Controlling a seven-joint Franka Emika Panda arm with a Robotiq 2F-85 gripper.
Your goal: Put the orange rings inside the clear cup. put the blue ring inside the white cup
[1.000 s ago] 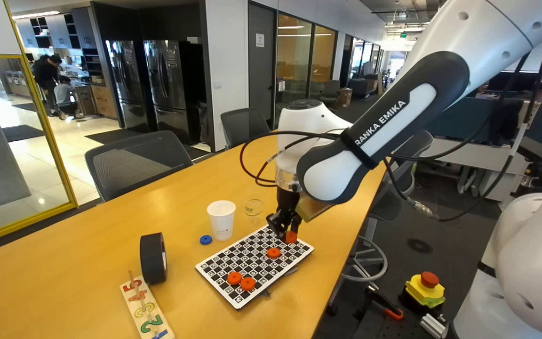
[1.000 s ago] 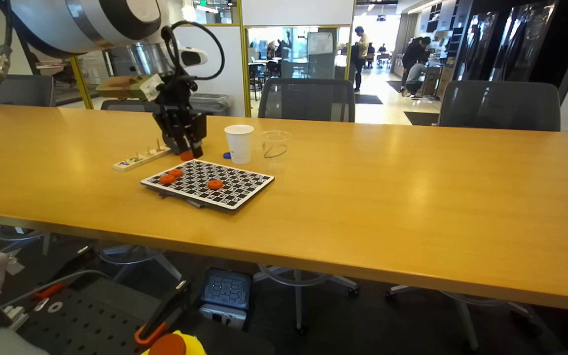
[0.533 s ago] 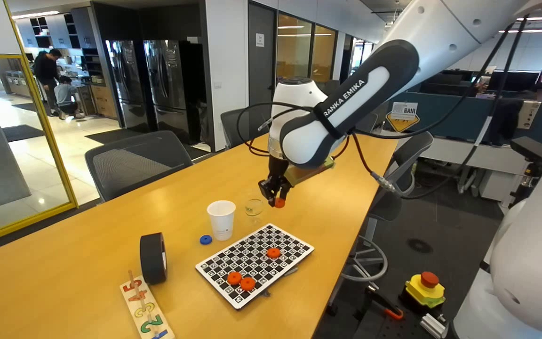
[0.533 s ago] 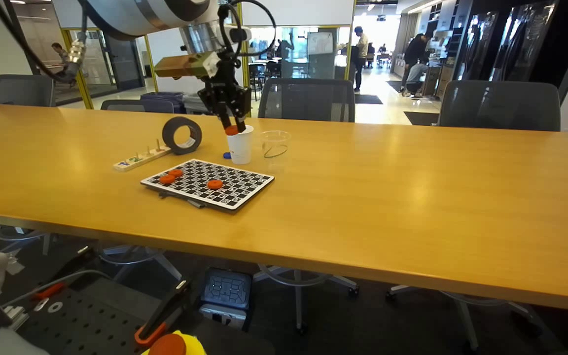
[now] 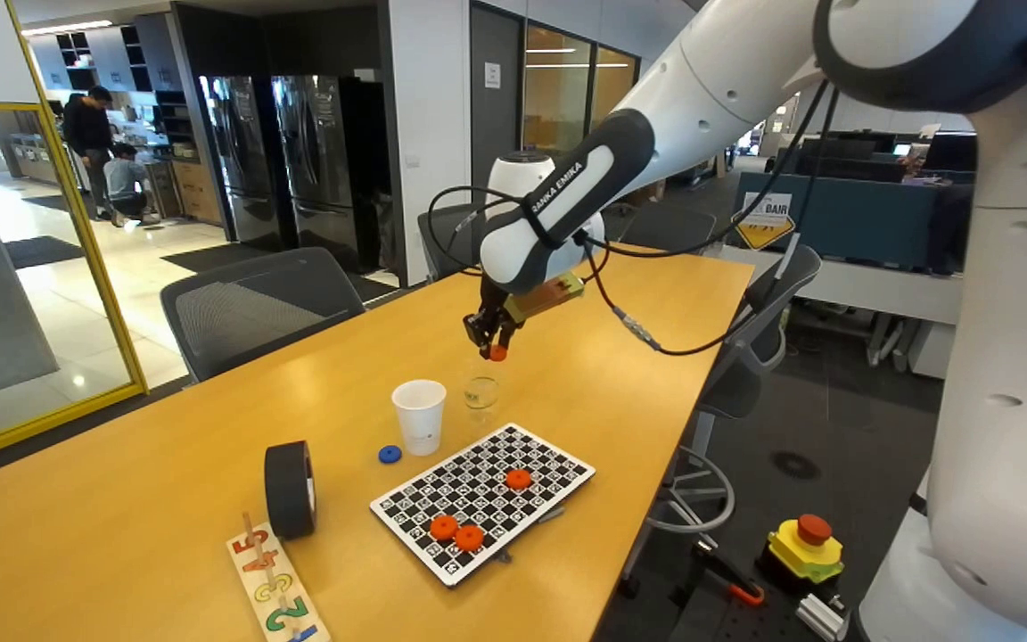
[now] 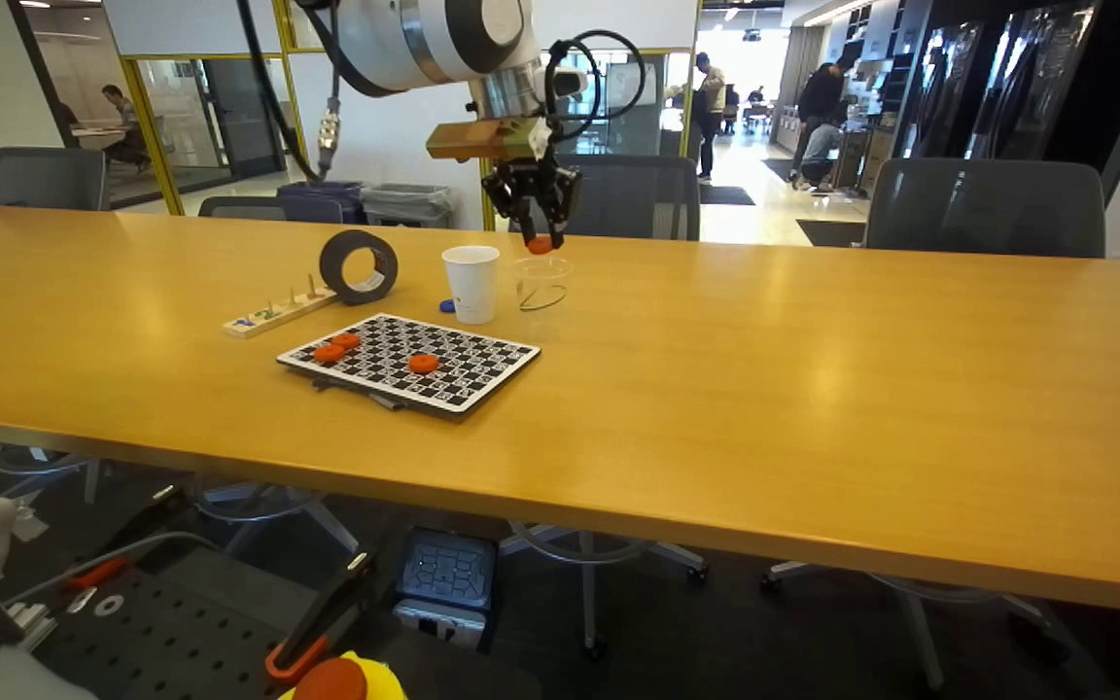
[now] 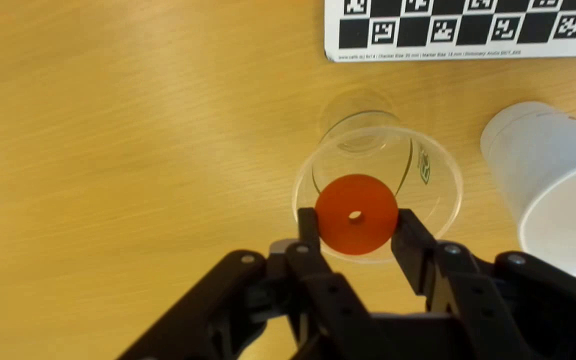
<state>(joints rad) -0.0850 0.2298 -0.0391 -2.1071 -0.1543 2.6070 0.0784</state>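
Wooden table, orange ring between fingers

A checkered board lies on a long wooden table. A black roll of tape stands on its edge, just beside a wooden strip painted with 2, 3, 4 and 5. Dark chairs stand at the table. In an exterior view, the background shows 2 steel fridges and 2 people, 1 standing and 1 crouching; in an exterior view, 2 bins stand beyond the table.
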